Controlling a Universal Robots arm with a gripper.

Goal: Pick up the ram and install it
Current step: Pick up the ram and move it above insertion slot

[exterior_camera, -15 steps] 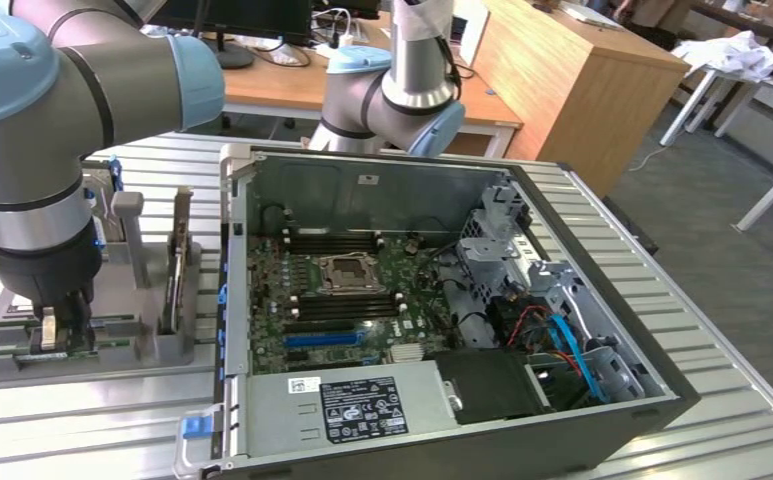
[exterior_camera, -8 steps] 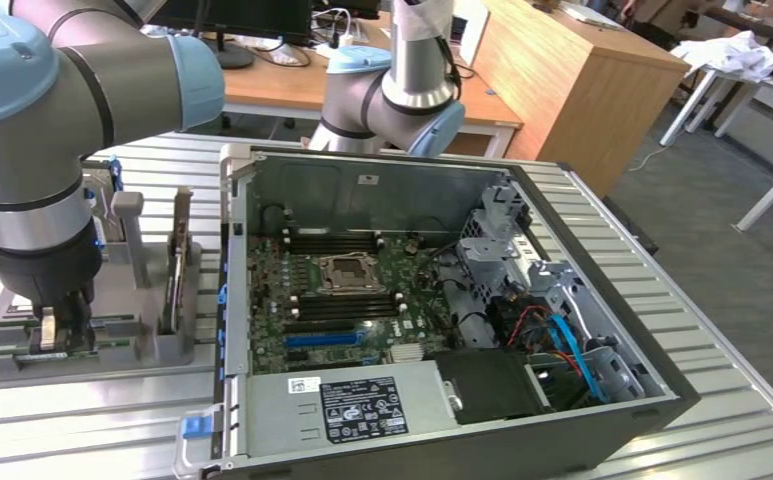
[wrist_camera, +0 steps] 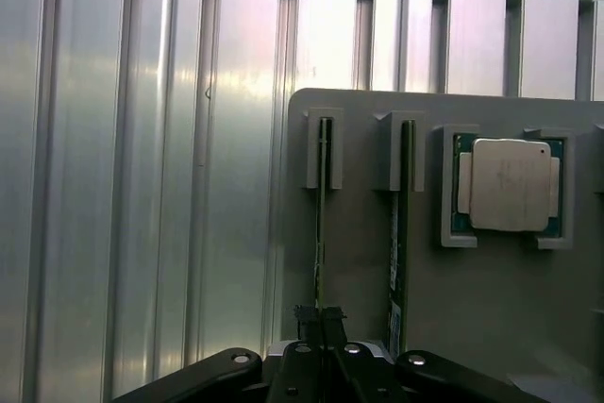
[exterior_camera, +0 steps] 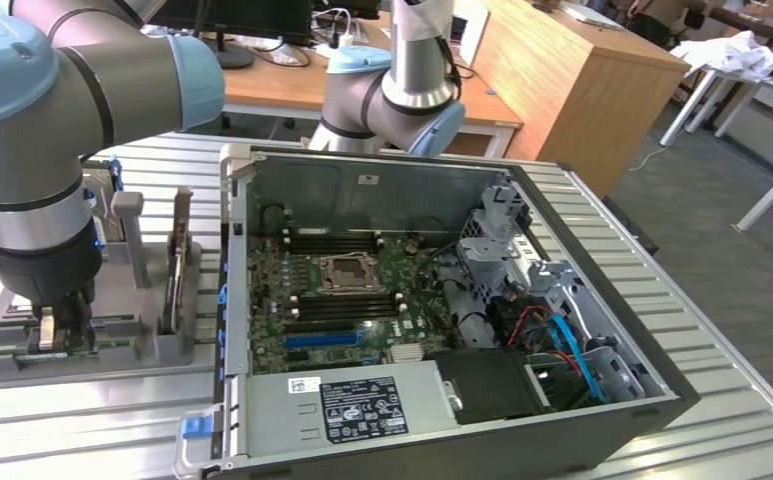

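The ram [wrist_camera: 322,224] stands on edge in a slot of the grey holder [wrist_camera: 359,261], seen as a thin dark line. My gripper [wrist_camera: 321,320] is at about the middle of it, its dark fingers shut on the thin edge. A second, similar stick [wrist_camera: 404,224] stands in the neighbouring slot. In the exterior view my gripper [exterior_camera: 55,338] is low over the grey holder [exterior_camera: 133,350] at the exterior view's left, with the arm hiding the middle of the held ram. Another upright stick [exterior_camera: 179,265] stands beside it.
A square silver processor [wrist_camera: 510,184] lies in a pocket of the holder. The open computer case [exterior_camera: 239,300] lies to the exterior view's right of the holder, showing the motherboard with dark memory slots [exterior_camera: 339,240], a processor socket [exterior_camera: 355,272] and a blue slot [exterior_camera: 322,339]. Ribbed metal tabletop [wrist_camera: 142,186] surrounds everything.
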